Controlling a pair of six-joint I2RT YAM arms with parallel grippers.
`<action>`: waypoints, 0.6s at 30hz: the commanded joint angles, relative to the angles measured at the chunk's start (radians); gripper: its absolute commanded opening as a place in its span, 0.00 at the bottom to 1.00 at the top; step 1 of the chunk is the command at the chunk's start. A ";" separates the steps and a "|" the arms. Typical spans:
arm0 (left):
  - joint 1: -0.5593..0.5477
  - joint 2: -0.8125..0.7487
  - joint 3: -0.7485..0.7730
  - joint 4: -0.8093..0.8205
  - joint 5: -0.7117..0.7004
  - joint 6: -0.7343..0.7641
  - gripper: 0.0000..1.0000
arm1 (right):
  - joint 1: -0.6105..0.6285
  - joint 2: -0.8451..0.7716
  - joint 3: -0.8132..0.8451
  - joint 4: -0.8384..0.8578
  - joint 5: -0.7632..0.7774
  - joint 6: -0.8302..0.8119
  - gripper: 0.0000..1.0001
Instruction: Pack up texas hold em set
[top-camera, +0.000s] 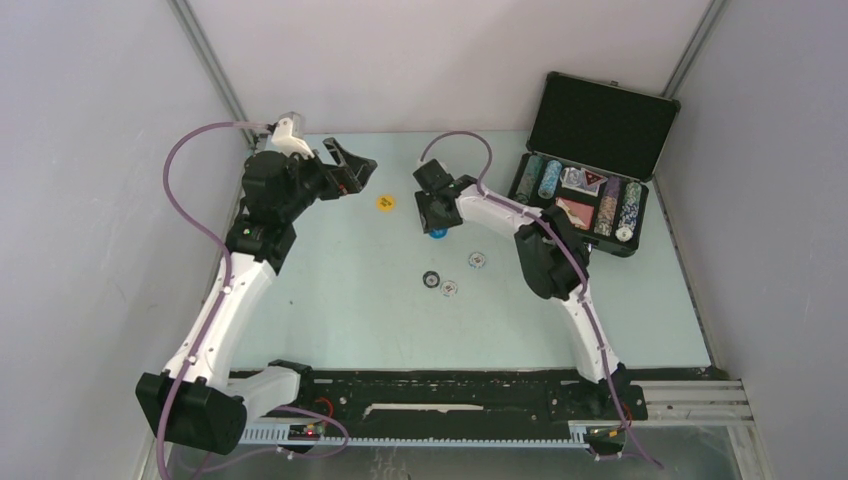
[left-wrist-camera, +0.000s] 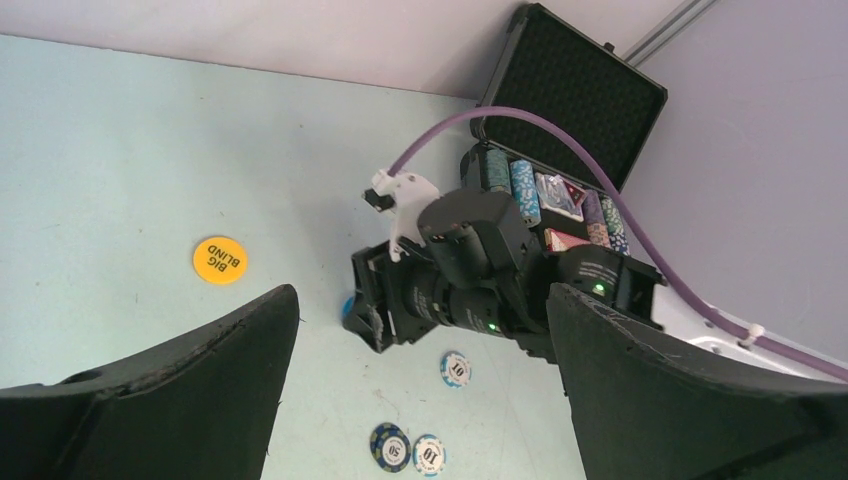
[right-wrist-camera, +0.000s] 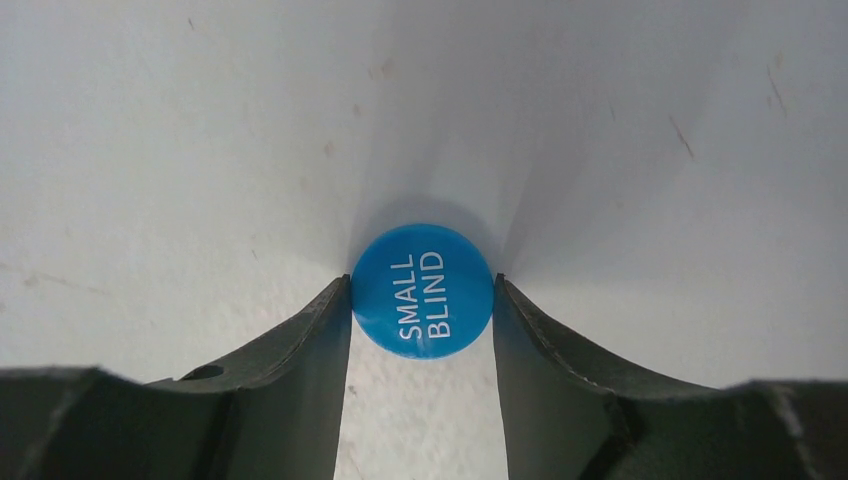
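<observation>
The right hand (right-wrist-camera: 421, 287) pinches the blue disc (right-wrist-camera: 422, 300) by its rim, just off the desk (top-camera: 330, 290), well apart from the open briefcase (top-camera: 600, 125); the left hand (top-camera: 352, 168) hangs spread, empty. The thin rim may slip from the grip on lifting further, since the smooth pale desk, enclosed by grey walls (top-camera: 100, 200), gives no purchase.

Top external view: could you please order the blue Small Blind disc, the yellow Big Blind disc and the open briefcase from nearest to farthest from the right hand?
1. blue Small Blind disc, right inside the right hand.
2. yellow Big Blind disc, to its left and slightly farther back.
3. open briefcase, well off to the right.
</observation>
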 joint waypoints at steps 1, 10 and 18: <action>0.008 -0.007 0.029 0.026 0.015 -0.011 1.00 | 0.003 -0.181 -0.132 0.067 -0.002 -0.005 0.44; 0.006 -0.003 0.026 0.032 0.024 -0.017 1.00 | -0.044 -0.488 -0.431 0.108 0.060 -0.015 0.44; 0.006 0.005 0.026 0.040 0.047 -0.030 1.00 | -0.210 -0.744 -0.639 0.053 0.116 -0.008 0.45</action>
